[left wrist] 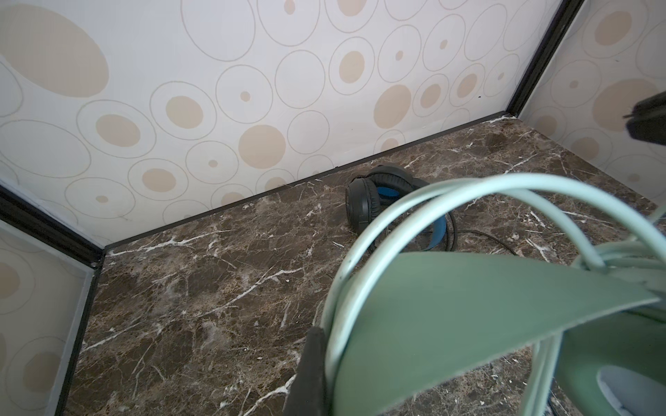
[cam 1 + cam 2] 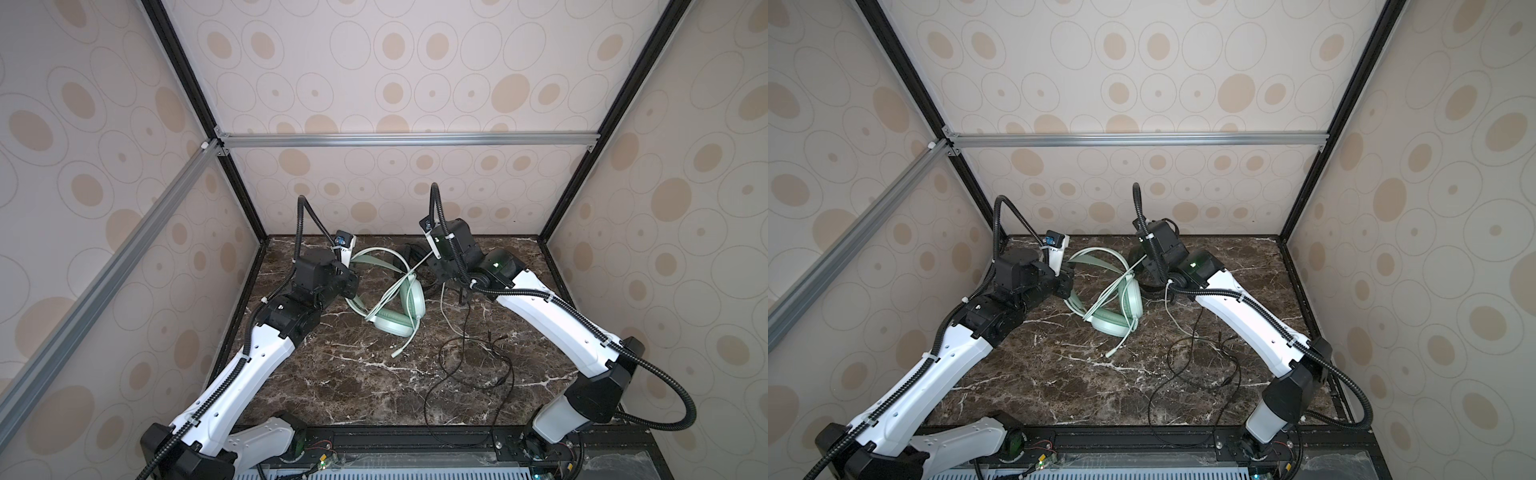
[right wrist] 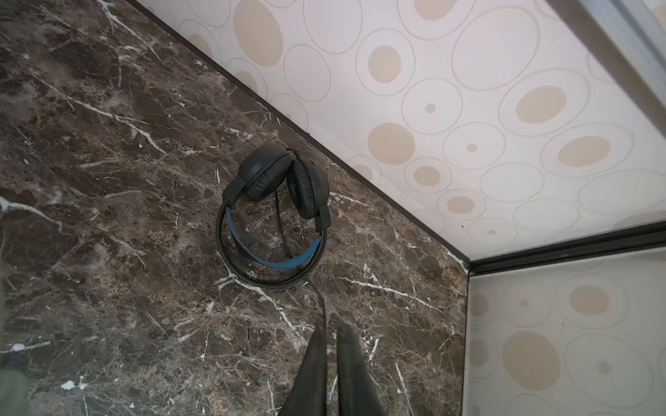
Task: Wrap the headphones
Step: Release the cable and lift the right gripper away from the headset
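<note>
Though my left fingers clench the mint-green headset at its band, with a few turns of mint cable on it, the plug end lies loose on the worktop. My right fingers are nearly together; what they pinch I cannot tell. Beyond them the black headset lies at the far side of the worktop, its black cable sprawled unwrapped. I count two headsets and two cables, and I judge neither finished.

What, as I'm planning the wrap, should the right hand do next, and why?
Probably loop the black cable round the black headphones: the right hand looks shut on it near them, and the rest lies unwound on the table.
</note>
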